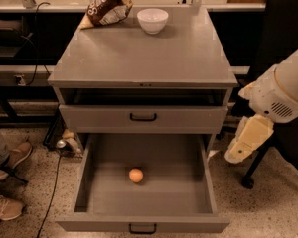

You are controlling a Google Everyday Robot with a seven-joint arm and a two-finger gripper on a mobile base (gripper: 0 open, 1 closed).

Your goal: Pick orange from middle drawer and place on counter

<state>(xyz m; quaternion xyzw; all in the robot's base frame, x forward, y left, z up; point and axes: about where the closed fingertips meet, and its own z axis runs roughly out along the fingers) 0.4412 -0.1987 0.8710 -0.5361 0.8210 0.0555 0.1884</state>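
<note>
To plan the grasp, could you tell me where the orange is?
The orange lies on the floor of the open middle drawer, slightly left of centre; the gripper hangs outside, to its right.

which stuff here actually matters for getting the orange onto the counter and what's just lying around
Job: orange, on the floor of the open middle drawer; counter; claw, off to the cabinet's right.
Lying about: chip bag and white bowl at the counter's back edge; upper drawer front.
</note>
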